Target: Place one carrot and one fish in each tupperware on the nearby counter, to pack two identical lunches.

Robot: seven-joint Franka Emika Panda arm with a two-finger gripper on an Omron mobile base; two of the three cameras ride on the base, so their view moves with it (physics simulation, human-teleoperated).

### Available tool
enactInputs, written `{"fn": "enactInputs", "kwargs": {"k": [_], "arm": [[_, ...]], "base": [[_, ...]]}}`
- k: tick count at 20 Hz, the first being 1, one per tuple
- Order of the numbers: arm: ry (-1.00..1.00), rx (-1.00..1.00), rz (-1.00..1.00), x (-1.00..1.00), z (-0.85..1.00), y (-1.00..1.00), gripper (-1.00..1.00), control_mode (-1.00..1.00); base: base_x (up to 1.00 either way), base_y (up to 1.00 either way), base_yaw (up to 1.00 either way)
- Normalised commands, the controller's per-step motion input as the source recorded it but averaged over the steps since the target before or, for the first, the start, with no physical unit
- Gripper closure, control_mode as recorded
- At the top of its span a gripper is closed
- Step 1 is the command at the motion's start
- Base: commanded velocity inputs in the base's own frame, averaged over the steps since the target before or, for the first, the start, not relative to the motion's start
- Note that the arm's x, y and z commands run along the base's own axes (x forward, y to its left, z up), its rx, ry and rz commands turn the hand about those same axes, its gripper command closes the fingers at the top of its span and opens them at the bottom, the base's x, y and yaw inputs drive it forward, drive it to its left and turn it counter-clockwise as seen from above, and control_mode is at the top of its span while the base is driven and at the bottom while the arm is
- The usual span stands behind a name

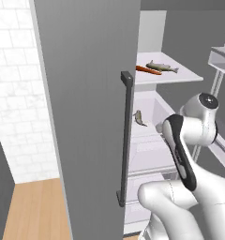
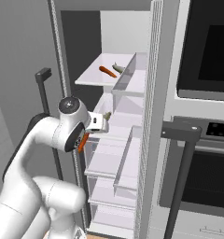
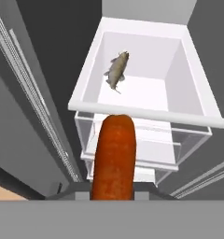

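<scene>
My gripper [image 2: 89, 134] is shut on an orange carrot [image 3: 114, 154], which rises from the bottom of the hand view and hides the fingertips. It hangs in front of the open fridge, above a white bin [image 3: 146, 112] in which a grey fish [image 3: 116, 70] lies. That fish [image 1: 139, 117] is just beyond the hand in the left base view. On the upper shelf [image 1: 180, 75] lie a second carrot [image 1: 148, 70] and a second fish [image 1: 162, 67], side by side. The tupperware and the counter are out of view.
The grey fridge door [image 1: 86, 117] with its dark vertical handle [image 1: 126, 140] stands open on the left. To the right is the inner door with clear shelves [image 2: 128, 79] and a dark handle, then an oven [image 2: 207, 140]. Wooden floor [image 1: 34, 211] lies at lower left.
</scene>
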Motion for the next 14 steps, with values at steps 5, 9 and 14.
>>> {"fn": "enactInputs", "kwargs": {"k": [5, 9, 14], "arm": [[-0.01, -0.06, 0.07, -0.58, 0.53, 0.18, 1.00, -1.00], [-0.01, -0.02, 0.01, -0.23, 0.00, 0.02, 1.00, 1.00], [0.00, 0.00, 0.00, 0.00, 0.00, 0.00, 1.00, 1.00]], "base": [[0.00, 0.00, 0.00], [-0.75, 0.00, 0.03], [-1.00, -0.17, 0.00]]}}
